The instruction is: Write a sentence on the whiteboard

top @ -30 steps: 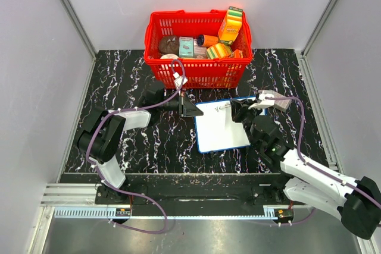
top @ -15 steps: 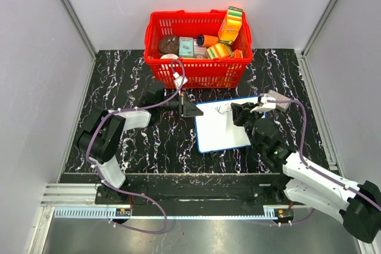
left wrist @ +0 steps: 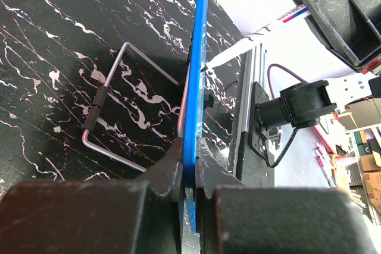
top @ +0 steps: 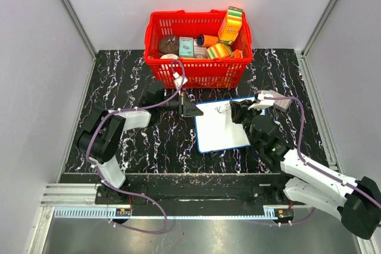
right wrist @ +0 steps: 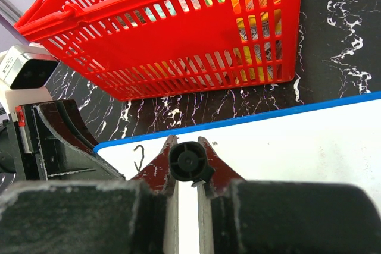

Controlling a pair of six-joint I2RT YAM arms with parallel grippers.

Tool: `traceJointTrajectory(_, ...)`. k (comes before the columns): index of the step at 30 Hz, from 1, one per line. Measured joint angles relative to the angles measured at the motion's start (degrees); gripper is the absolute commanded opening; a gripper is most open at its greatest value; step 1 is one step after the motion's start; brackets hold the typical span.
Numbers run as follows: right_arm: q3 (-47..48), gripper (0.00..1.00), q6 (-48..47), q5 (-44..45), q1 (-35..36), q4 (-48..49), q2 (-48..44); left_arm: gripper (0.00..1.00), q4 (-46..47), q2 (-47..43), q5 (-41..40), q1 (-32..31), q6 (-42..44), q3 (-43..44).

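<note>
The whiteboard is held up over the black marble table, white with a thin blue rim. My left gripper is shut on its left edge; the left wrist view shows the blue rim pinched between the jaws. My right gripper is shut on a marker held over the board's top part. Of the sentence, only a few small black strokes show near the top left; one hooked stroke is beside my right fingers. The marker's white barrel also shows in the left wrist view.
A red basket with several grocery items stands just behind the board, also close ahead in the right wrist view. A wire stand lies on the table under the board. Grey walls enclose the table.
My right gripper with the marker shifted slightly right, then back left over the board's top. The left arm and the board have not moved.
</note>
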Motion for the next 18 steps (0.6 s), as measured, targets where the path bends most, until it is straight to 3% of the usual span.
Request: traceJointTrajectory(18, 1.29, 0.00, -2.23, 1.49, 0.00, 0.50, 0.28, 0.00, 0.04, 0.00, 0.04, 0.00, 0.02, 0.00)
